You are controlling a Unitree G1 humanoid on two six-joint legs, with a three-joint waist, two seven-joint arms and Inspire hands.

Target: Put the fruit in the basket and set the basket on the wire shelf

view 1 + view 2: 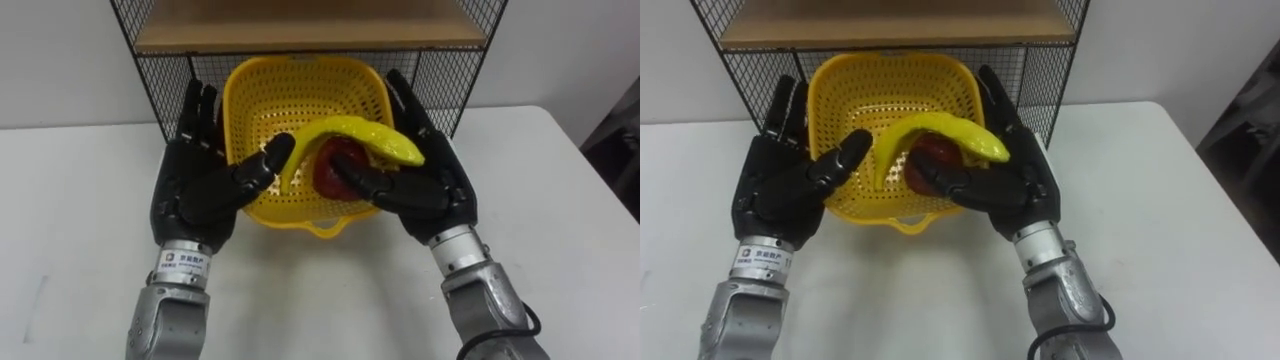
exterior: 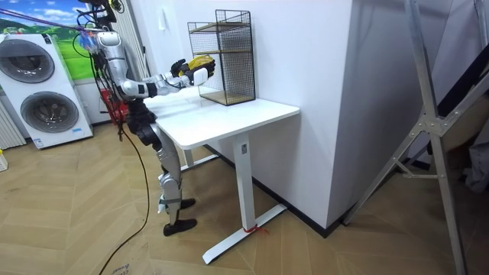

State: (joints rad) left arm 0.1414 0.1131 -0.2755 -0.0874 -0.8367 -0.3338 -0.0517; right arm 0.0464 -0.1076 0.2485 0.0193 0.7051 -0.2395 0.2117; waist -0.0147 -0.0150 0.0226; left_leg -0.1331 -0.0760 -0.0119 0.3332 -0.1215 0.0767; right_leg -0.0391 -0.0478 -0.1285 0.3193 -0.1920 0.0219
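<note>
A yellow perforated basket (image 1: 300,80) is held between my two hands just in front of the wire shelf (image 1: 300,28). My left hand (image 1: 195,185) presses flat on its left side with straight fingers, the thumb reaching over the rim. My right hand (image 1: 432,172) presses flat on its right side, thumb lying across the inside. A yellow banana (image 1: 368,136) arches over a red apple (image 1: 333,168) inside the basket. In the room view I stand at the table's end with both arms stretched out, the basket (image 2: 201,62) raised above the tabletop at the shelf's (image 2: 226,55) middle level.
The shelf has black mesh sides and a wooden board (image 1: 890,25) just above the basket's far rim. It stands at the back of a white table (image 1: 560,230), against a white wall. Two washing machines (image 2: 42,92) stand at the room view's left.
</note>
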